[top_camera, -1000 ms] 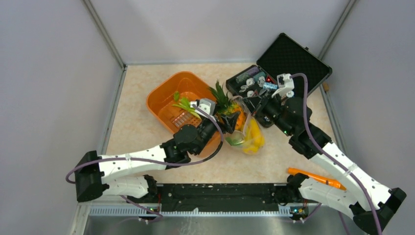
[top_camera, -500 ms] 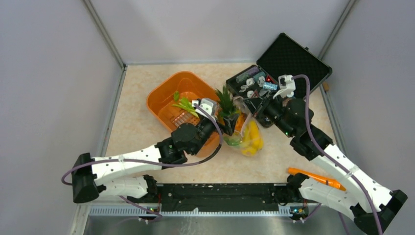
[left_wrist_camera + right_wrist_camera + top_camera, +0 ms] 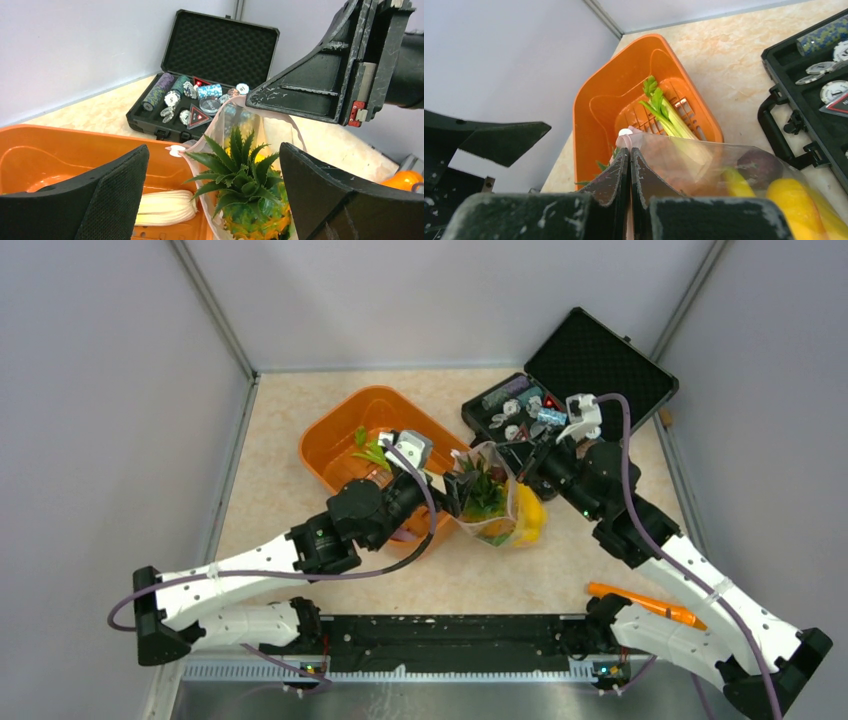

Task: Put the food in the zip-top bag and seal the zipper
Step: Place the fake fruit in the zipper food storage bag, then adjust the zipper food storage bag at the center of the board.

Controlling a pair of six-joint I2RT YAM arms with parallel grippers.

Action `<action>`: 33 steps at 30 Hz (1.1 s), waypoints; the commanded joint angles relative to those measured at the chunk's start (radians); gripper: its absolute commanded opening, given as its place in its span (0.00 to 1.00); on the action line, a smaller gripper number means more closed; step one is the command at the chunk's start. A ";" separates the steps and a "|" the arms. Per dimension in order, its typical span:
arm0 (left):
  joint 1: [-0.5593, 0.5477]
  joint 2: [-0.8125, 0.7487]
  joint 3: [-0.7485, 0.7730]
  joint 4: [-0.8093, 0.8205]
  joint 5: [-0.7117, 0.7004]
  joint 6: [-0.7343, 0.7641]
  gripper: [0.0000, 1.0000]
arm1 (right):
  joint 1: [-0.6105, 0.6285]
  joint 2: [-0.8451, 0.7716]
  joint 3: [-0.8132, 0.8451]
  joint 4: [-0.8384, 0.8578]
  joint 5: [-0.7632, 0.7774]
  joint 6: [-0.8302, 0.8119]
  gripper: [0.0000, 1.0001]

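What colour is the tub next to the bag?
Orange. The tub shows best in the right wrist view.

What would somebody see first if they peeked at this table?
The spiky green pineapple pokes up inside the clear bag in the middle of the table, with yellow fruit beside it. Just to its left sits a bright orange tub holding a leafy stalk. At the far right a black case lies open.

Pineapple (image 3: 239,192) base past the view's lower edge; eggplant (image 3: 757,167) hazy behind zip-top bag (image 3: 684,152) plastic.
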 commanded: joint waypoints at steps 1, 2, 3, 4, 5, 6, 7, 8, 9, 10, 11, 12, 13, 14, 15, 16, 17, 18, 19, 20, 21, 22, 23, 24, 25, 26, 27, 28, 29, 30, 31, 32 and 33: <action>0.017 0.020 0.109 -0.164 0.103 0.040 0.99 | 0.009 -0.007 0.043 0.093 -0.099 -0.034 0.00; 0.017 0.025 0.116 -0.187 0.072 0.034 0.99 | 0.010 -0.001 0.061 0.075 -0.104 -0.038 0.00; 0.016 0.020 0.112 -0.199 0.035 0.011 0.99 | 0.009 0.003 0.078 0.054 -0.098 -0.043 0.00; 0.017 0.005 0.092 -0.198 0.001 -0.032 0.99 | 0.009 0.006 0.095 0.034 -0.082 -0.049 0.00; 0.017 -0.016 0.064 -0.193 -0.020 -0.066 0.99 | 0.009 0.007 0.104 0.018 -0.062 -0.057 0.00; 0.019 -0.044 0.037 -0.191 -0.027 -0.106 0.99 | 0.009 0.008 0.111 0.005 -0.044 -0.071 0.00; 0.022 -0.069 0.016 -0.197 -0.028 -0.149 0.99 | 0.009 0.011 0.107 -0.001 -0.024 -0.088 0.00; 0.026 -0.084 0.005 -0.234 -0.020 -0.189 0.99 | 0.009 0.012 0.099 -0.003 0.001 -0.106 0.00; 0.028 -0.095 0.002 -0.279 -0.006 -0.224 0.99 | 0.009 0.017 0.087 -0.009 0.028 -0.118 0.00; 0.029 -0.101 0.003 -0.328 0.003 -0.250 0.99 | 0.009 0.021 0.080 -0.023 0.059 -0.122 0.00; 0.029 -0.106 0.007 -0.383 0.001 -0.288 0.99 | 0.010 0.019 0.073 -0.034 0.075 -0.121 0.00; 0.029 -0.113 0.005 -0.429 -0.012 -0.334 0.99 | 0.010 0.013 0.062 -0.028 0.076 -0.119 0.00; 0.029 -0.120 -0.003 -0.457 -0.024 -0.372 0.99 | 0.009 0.003 0.048 -0.011 0.069 -0.117 0.00; 0.030 -0.128 -0.016 -0.456 -0.016 -0.396 0.99 | 0.009 -0.008 0.032 0.012 0.062 -0.113 0.00; 0.034 -0.132 -0.028 -0.437 0.008 -0.404 0.98 | 0.009 -0.017 0.020 0.033 0.056 -0.112 0.00; 0.041 -0.128 -0.029 -0.435 0.028 -0.420 0.93 | 0.009 -0.021 0.013 0.043 0.053 -0.113 0.00; 0.052 -0.111 -0.007 -0.450 0.051 -0.446 0.86 | 0.009 -0.022 0.015 0.040 0.055 -0.115 0.00; 0.059 -0.087 0.025 -0.473 0.075 -0.465 0.80 | 0.009 -0.019 0.021 0.027 0.058 -0.119 0.00; 0.061 -0.063 0.061 -0.500 0.090 -0.472 0.78 | 0.009 -0.014 0.030 0.010 0.062 -0.124 0.00; 0.061 -0.039 0.103 -0.536 0.101 -0.480 0.80 | 0.009 -0.011 0.037 -0.003 0.064 -0.128 0.00; 0.061 -0.015 0.126 -0.571 0.100 -0.487 0.82 | 0.010 -0.010 0.041 -0.011 0.066 -0.130 0.00; 0.061 0.005 0.141 -0.596 0.091 -0.497 0.82 | 0.009 -0.010 0.040 -0.011 0.064 -0.129 0.00; 0.061 0.020 0.143 -0.604 0.085 -0.508 0.82 | 0.009 -0.011 0.039 -0.009 0.061 -0.129 0.00; 0.066 0.031 0.140 -0.592 0.091 -0.513 0.82 | 0.009 -0.012 0.038 -0.005 0.060 -0.130 0.00; 0.071 0.038 0.136 -0.574 0.109 -0.522 0.78 | 0.009 -0.013 0.036 -0.001 0.055 -0.130 0.00; 0.078 0.045 0.136 -0.563 0.124 -0.535 0.69 | 0.010 -0.014 0.035 -0.001 0.051 -0.128 0.00; 0.087 0.058 0.141 -0.565 0.138 -0.549 0.58 | 0.009 -0.014 0.036 0.000 0.048 -0.128 0.00; 0.095 0.068 0.149 -0.577 0.143 -0.560 0.50 | 0.009 -0.015 0.037 -0.003 0.043 -0.128 0.00; 0.101 0.079 0.152 -0.588 0.144 -0.565 0.46 | 0.009 -0.015 0.036 -0.004 0.041 -0.128 0.00; 0.108 0.087 0.154 -0.601 0.149 -0.569 0.45 | 0.009 -0.018 0.034 -0.004 0.040 -0.128 0.00; 0.117 0.093 0.155 -0.605 0.154 -0.572 0.45 | 0.009 -0.021 0.032 -0.004 0.038 -0.128 0.00; 0.124 0.097 0.153 -0.604 0.161 -0.575 0.45 | 0.009 -0.023 0.030 -0.005 0.038 -0.128 0.00; 0.130 0.102 0.153 -0.593 0.172 -0.571 0.45 | 0.009 -0.024 0.028 -0.004 0.037 -0.128 0.00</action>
